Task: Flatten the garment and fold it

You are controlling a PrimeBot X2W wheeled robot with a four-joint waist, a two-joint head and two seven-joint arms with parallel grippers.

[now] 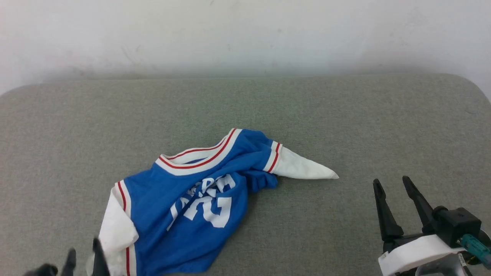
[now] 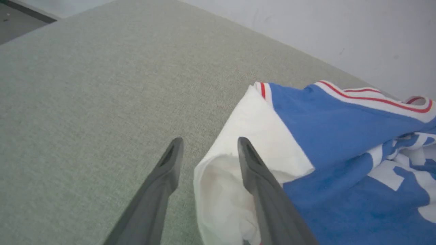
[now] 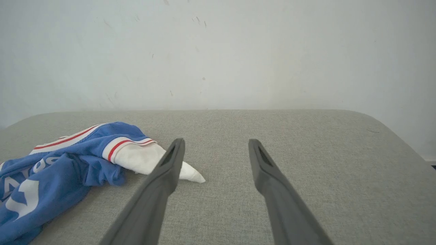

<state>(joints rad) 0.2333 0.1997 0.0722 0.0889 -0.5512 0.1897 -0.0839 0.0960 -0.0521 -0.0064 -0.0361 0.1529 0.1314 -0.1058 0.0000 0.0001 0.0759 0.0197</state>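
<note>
The right tool stands spread above the grey table. The crumpled blue garment lies left, its white sleeve tip passing behind one finger. Pale wall behind.

We're looking forward and down from the head cam, taking in the desk up to the wall. Left wrist cam is sitting close, aiming along the left pincer at the white sleeve of the garment. Right wrist cam is riding low over the desk, facing the wall along the right pincer. All three are sharing the garment.
</note>
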